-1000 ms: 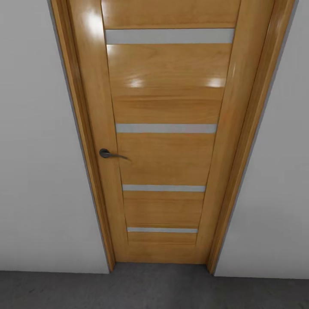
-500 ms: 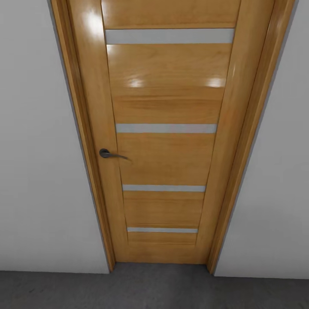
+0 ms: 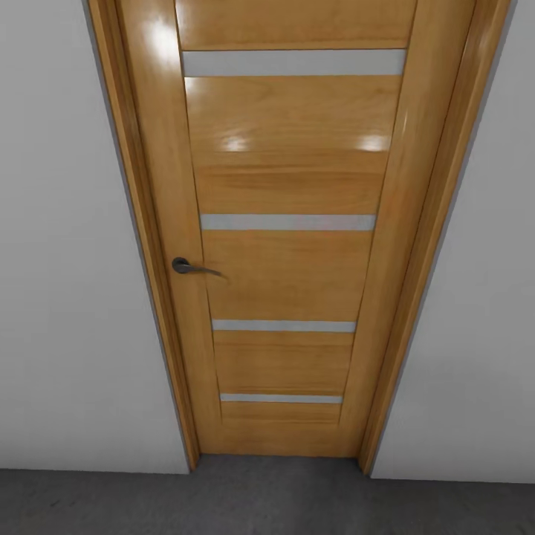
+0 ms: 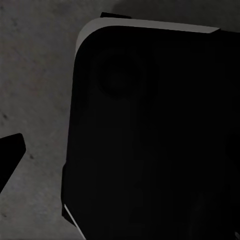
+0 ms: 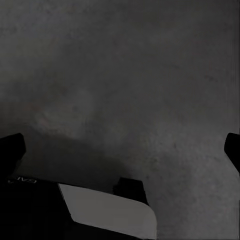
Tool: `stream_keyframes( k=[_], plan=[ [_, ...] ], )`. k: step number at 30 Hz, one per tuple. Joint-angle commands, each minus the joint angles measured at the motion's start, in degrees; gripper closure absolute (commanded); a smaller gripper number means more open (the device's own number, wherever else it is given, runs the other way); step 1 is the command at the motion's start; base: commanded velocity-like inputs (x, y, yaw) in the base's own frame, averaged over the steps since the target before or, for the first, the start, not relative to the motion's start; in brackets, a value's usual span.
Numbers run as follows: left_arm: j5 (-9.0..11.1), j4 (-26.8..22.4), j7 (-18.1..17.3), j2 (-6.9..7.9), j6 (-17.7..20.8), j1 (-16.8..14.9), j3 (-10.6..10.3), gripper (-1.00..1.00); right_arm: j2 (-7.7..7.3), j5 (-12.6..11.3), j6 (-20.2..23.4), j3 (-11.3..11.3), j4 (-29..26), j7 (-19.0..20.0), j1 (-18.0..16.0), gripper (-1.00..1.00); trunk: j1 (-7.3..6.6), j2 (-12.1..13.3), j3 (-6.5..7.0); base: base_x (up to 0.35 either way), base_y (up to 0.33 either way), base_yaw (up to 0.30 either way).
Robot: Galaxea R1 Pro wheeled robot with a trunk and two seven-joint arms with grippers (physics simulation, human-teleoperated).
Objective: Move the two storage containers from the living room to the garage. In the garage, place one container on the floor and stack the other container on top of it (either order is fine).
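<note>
Straight ahead of me stands a closed wooden door: glossy honey-coloured grain, four pale horizontal strips, dark metal lever handle; smooth white walls flank it; below lies the floor, dark grey mottled concrete. My left wrist view takes in a black rounded-corner body above that concrete; my right wrist view has both my right gripper fingertips at opposite edges, spread wide, nothing between them; my left pincer's state I cannot tell. Faint lettering on a dark housing is unreadable.

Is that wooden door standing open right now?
No, the wooden door sits shut and flush inside its frame, with its dark handle level and no gap showing along either edge.
</note>
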Motion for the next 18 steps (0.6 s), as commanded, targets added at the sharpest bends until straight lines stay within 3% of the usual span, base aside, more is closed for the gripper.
stream_keyframes(
  k=[1, 4, 6, 10, 13, 14, 18],
  plan=[
    [0.4, -0.1, 0.0, -0.03, -0.1, 0.0, 0.2, -1.00, 0.80, 1.8, 2.9, 0.0, -3.9, 0.1, -0.1, -1.00, 0.00, 0.0, -0.05, 0.000, 0.000, 0.000],
    [0.4, -0.1, 0.0, -0.03, -0.1, 0.0, 0.1, -1.00, 2.26, 5.1, 8.2, 0.1, -11.5, 0.3, -0.2, -1.00, 0.00, 0.0, -0.05, 0.000, 0.000, 0.000],
    [0.3, -0.1, 0.0, -0.02, -0.1, 0.0, 0.1, -1.00, 3.74, 8.6, 13.4, 0.1, -18.4, 0.4, -0.2, -1.00, 0.00, 0.0, -0.05, 0.000, 0.000, 0.000],
    [0.3, -0.1, 0.0, -0.01, -0.1, 0.0, 0.1, -1.00, 5.80, 11.6, 18.6, 1.2, -25.5, 0.5, -1.0, -1.00, 0.00, 0.0, -0.05, 0.000, 0.000, 0.000],
    [0.3, -0.1, 0.0, -0.01, -0.1, 0.0, 0.0, -1.00, 6.12, 12.4, 22.9, 4.8, -30.1, 0.6, -5.6, -1.00, 0.00, 0.0, -0.05, 0.000, 0.000, 0.000],
    [0.3, -0.1, 0.0, -0.01, -0.1, 0.0, 0.0, -1.00, 6.12, 12.4, 26.5, 7.2, -31.4, 1.0, -11.5, -1.00, 0.00, 0.0, -0.05, 0.000, 0.000, 0.000],
    [0.3, -0.1, 0.0, -0.01, -0.1, 0.0, 0.0, -1.00, 6.12, 12.0, 31.5, 9.0, -32.1, 3.3, -20.6, -1.00, 0.00, 0.0, -0.05, 0.000, 0.000, 0.000]
  ],
)
